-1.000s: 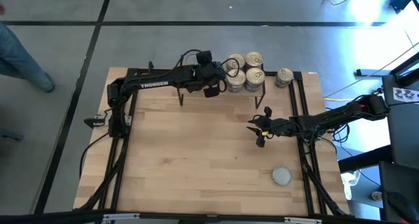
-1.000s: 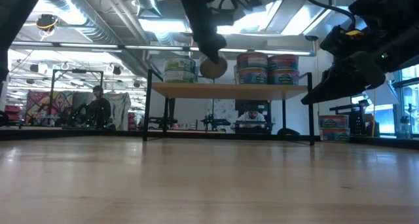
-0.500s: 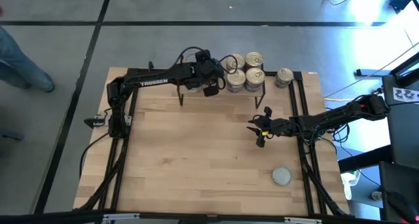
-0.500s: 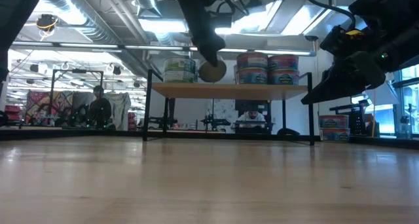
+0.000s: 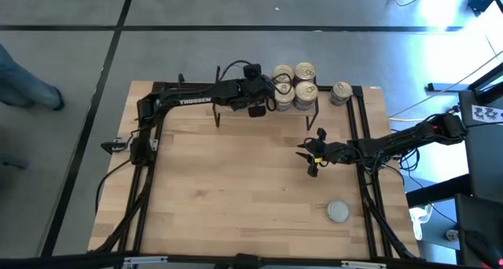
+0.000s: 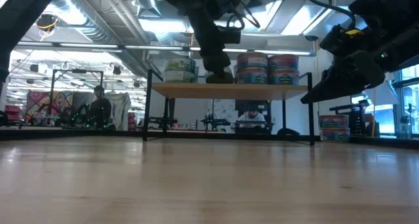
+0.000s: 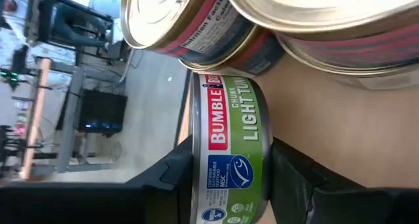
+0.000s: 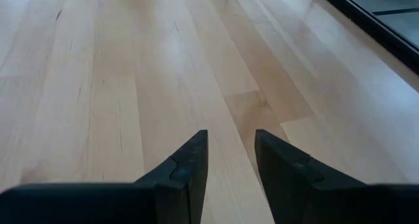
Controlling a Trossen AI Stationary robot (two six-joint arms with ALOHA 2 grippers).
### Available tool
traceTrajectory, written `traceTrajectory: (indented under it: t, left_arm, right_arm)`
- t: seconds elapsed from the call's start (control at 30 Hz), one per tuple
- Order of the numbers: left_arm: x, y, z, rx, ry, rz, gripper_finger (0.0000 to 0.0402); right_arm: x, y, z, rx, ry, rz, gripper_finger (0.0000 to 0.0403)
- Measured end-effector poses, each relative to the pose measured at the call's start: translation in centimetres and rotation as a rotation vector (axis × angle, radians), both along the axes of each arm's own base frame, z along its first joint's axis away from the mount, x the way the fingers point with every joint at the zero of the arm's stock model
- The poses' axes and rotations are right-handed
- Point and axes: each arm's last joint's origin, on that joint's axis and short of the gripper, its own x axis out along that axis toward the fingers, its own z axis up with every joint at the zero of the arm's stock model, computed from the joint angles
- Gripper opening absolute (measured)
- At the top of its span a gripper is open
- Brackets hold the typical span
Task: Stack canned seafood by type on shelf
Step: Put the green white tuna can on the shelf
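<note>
A green-labelled can [image 7: 230, 152], rigid, smooth and judged slippery, is clamped by its side wall in the left hand [image 7: 229, 175], just before stacked cans [image 7: 196, 21] on the shelf [image 6: 229, 90].

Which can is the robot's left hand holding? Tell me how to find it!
Find the small light-wood shelf on black legs at the far edge of the big wooden table. The left gripper, reaching over that shelf, is shut on a short round tin with a green label reading "light tuna". The neighbouring red-banded tins with gold pull-ring lids stand free, with no fingers around them.
</note>
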Motion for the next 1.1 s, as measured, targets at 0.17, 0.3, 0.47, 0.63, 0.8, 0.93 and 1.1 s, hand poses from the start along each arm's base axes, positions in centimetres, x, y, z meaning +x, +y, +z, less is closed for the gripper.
traceTrajectory:
  t: [0.17, 0.3, 0.47, 0.63, 0.8, 0.93, 1.1]
  left_arm:
    - [0.2, 0.7, -0.4, 0.032, 0.011, 0.011, 0.0140]
    - [0.2, 1.1, -0.4, 0.030, -0.005, 0.023, 0.0175]
    - [0.1, 1.4, -0.5, 0.024, -0.001, 0.028, 0.0201]
    - [0.1, 1.3, -0.5, 0.024, -0.002, 0.028, 0.0231]
    - [0.2, 0.8, -0.6, 0.021, 0.009, 0.018, 0.0269]
    - [0.2, 0.0, 0.0, 0.008, 0.001, 0.017, 0.0283]
    - [0.2, -1.5, 1.5, 0.014, -0.008, -0.013, 0.0285]
  right_arm:
    - [0.0, 0.0, 0.0, 0.000, 0.000, 0.000, 0.0127]
    - [0.0, 0.0, 0.0, 0.000, 0.002, 0.000, 0.0127]
    - [0.0, 0.0, 0.0, -0.001, 0.003, 0.000, 0.0127]
    - [0.0, 0.0, 0.0, 0.000, 0.003, 0.000, 0.0127]
    - [0.0, 0.0, 0.0, 0.000, 0.003, 0.000, 0.0127]
    - [0.0, 0.0, 0.0, -0.001, 0.003, 0.000, 0.0127]
    - [0.0, 0.0, -0.1, -0.001, 0.008, 0.000, 0.0127]
